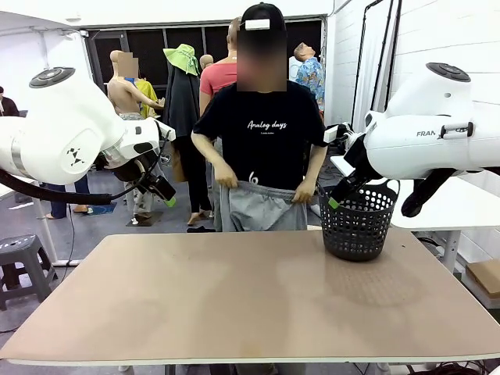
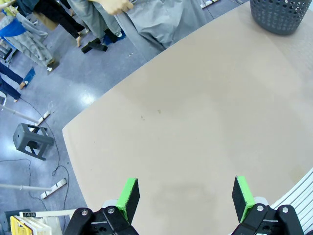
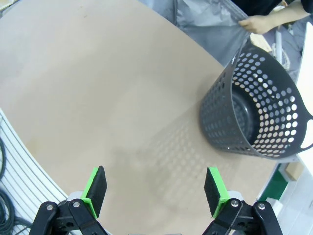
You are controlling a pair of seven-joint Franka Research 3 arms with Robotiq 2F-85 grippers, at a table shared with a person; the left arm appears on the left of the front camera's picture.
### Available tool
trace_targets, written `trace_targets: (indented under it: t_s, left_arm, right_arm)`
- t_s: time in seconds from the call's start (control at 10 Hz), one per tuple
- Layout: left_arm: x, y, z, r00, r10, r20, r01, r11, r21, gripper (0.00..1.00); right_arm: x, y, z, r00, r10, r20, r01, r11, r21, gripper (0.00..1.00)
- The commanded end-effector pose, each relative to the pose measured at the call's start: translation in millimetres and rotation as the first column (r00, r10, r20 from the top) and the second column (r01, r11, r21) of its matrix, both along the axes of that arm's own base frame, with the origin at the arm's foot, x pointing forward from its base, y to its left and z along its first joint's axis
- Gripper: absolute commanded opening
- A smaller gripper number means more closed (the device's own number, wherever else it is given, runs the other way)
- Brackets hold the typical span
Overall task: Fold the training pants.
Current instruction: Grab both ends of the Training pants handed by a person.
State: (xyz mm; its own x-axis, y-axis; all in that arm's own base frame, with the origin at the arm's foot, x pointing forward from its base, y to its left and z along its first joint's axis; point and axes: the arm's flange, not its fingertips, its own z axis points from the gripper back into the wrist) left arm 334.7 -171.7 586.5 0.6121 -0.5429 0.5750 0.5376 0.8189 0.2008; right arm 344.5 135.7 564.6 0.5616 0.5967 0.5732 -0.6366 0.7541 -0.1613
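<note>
**Training pants** (image 1: 262, 209), light grey, are held up by the waistband beyond the far edge of the bench (image 1: 234, 305). A person (image 1: 262, 129) grips them with one hand (image 1: 226, 179) at each end of the waistband, and the legs hang below the bench edge. **Left gripper** (image 2: 186, 191): fingers spread wide, holding nothing, above bare bench. **Right gripper** (image 3: 155, 183): fingers likewise spread and empty, above the bench near a black mesh basket (image 3: 254, 112). The basket stands on the bench at the robot's right, near the pants.
</note>
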Motion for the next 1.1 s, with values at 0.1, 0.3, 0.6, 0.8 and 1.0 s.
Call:
trace_targets:
  t_s: [0.1, 0.3, 0.6, 0.8, 1.0]
  left_arm:
    - [-0.5, -0.6, 0.5, 1.000, -0.002, 0.001, 0.002, 1.000, -0.001, 1.00]
    - [-0.5, -0.6, 0.5, 1.000, -0.002, 0.001, 0.002, 1.000, -0.001, 1.00]
    - [-0.5, -0.6, 0.5, 1.000, -0.002, 0.001, 0.002, 1.000, -0.001, 1.00]
    - [-0.5, -0.6, 0.5, 1.000, -0.002, 0.001, 0.002, 1.000, -0.001, 1.00]
    - [-0.5, -0.6, 0.5, 1.000, -0.002, 0.001, 0.002, 1.000, -0.001, 1.00]
  right_arm:
    - [0.5, 0.1, 0.5, 1.000, 0.000, 0.005, 0.000, 1.000, 0.001, 1.00]
    - [0.5, 0.1, 0.5, 1.000, 0.000, 0.005, 0.000, 1.000, 0.001, 1.00]
    - [0.5, 0.1, 0.5, 1.000, 0.000, 0.005, 0.000, 1.000, 0.001, 1.00]
    - [0.5, 0.1, 0.5, 1.000, 0.000, 0.005, 0.000, 1.000, 0.001, 1.00]
    - [0.5, 0.1, 0.5, 1.000, 0.000, 0.005, 0.000, 1.000, 0.001, 1.00]
